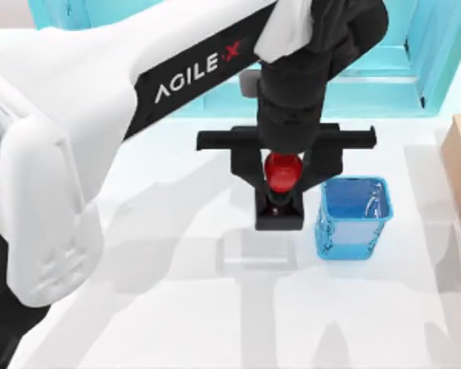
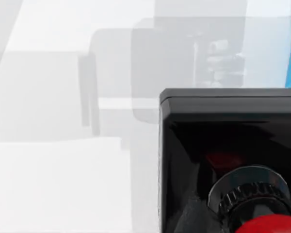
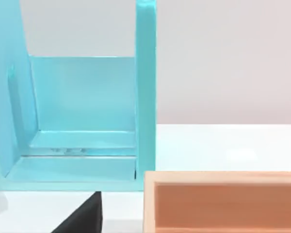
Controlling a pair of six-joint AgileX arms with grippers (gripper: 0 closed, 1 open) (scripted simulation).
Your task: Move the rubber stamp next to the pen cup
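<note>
White arm fills the near view; my left gripper (image 1: pixel 282 178) pinches the stamp (image 1: pixel 280 201) above the pale table (image 1: pixel 177 307), just beside the cup (image 1: pixel 353 218); stamp's knob partly hidden.

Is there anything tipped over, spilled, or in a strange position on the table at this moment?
Nothing stands out. The rubber stamp is held upright, its red knob between the left pincer's fingers, just left of the pen cup, which is upright too. No spill or damage shows.

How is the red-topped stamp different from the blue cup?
The rubber stamp is solid, black with a red knob; the pen cup is see-through blue and hollow. The stamp is narrower than the cup. The left pincer straddles the stamp; nothing touches the cup. Both are upright, but only the cup stands on the table.
</note>
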